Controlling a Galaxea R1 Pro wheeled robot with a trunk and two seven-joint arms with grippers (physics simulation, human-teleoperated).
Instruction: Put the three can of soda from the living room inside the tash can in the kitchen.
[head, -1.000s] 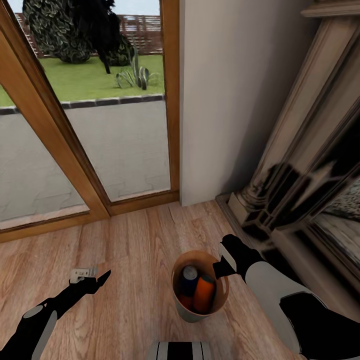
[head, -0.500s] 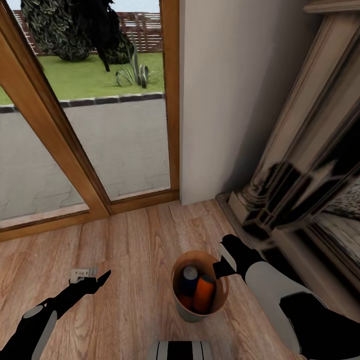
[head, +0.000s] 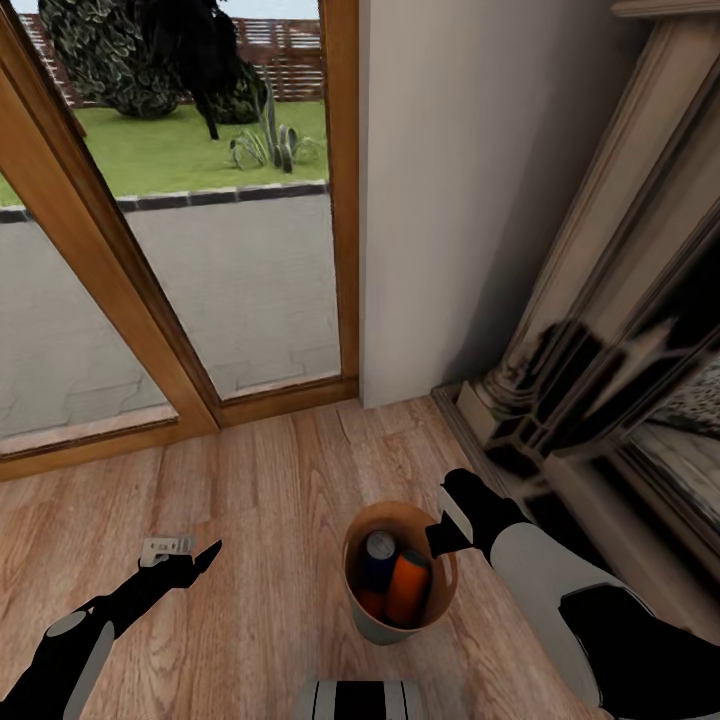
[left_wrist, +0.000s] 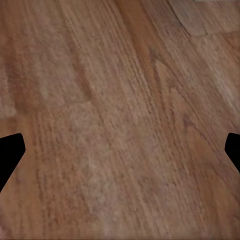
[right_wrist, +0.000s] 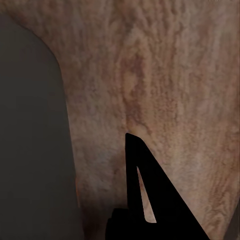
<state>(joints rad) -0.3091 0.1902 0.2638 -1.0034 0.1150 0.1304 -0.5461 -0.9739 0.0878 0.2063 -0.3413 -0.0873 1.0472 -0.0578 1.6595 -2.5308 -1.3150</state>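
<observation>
The tash can (head: 372, 622), a pale grey-beige bin with a coppery inside, is on the wood floor in front of me. In it stand a dark blue can of soda (head: 378, 558) and an orange one (head: 409, 588), with a third reddish can (head: 368, 604) partly hidden below them. My right gripper (head: 440, 540) is shut on the bin's right rim. In the right wrist view one black finger (right_wrist: 142, 195) lies beside the bin's grey wall (right_wrist: 30, 150). My left gripper (head: 200, 558) hangs open over bare floor to the bin's left, its fingertips (left_wrist: 9, 152) wide apart.
Wood-framed glass doors (head: 200, 250) stand ahead on the left, with a garden behind them. A white wall section (head: 450, 200) is straight ahead. The ornate dark fireplace (head: 600, 350) runs along the right, close to my right arm. Wood floor (head: 270, 480) stretches to the left.
The head view has tipped very slightly. Both arms, the bin and the cans keep their places.
</observation>
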